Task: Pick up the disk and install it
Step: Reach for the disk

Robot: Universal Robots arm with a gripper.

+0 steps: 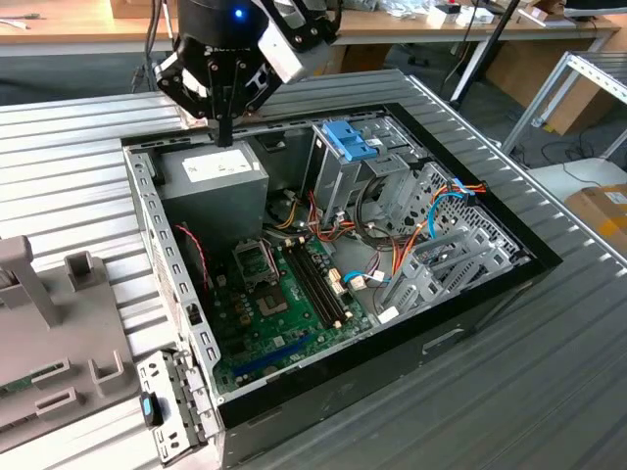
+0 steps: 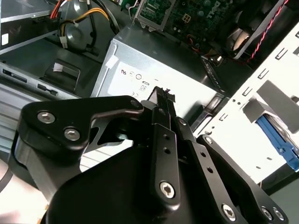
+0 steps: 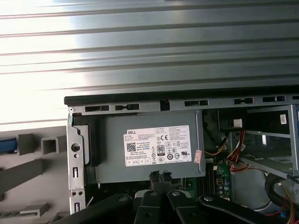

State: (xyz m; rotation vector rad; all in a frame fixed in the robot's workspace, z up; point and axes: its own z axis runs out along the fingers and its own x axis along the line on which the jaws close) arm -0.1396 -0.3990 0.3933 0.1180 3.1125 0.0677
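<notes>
At the exterior view's left, a grey fixture stands on the ribbed metal table, just outside the open computer case. The disk shows in the second wrist view as a strip of bright blue rail. It lies beyond the case's perforated side wall, partly under one of the fixture's grey blocks. The first wrist view catches what appears to be the same blue among those blocks.

Further right, the arm's hand hangs over the grey power supply in a corner of the case. Its fingers are pressed together, pinching nothing, with the tips pointing down at the white label.

By this reading the disk lies on the fixture side of the hand, toward the exterior view's left. It is across the case wall and well apart from the fingertips. Too little of it shows to fix its long axis.

Right again, a light-blue latch plate tops the metal drive cage, with the motherboard below.
</notes>
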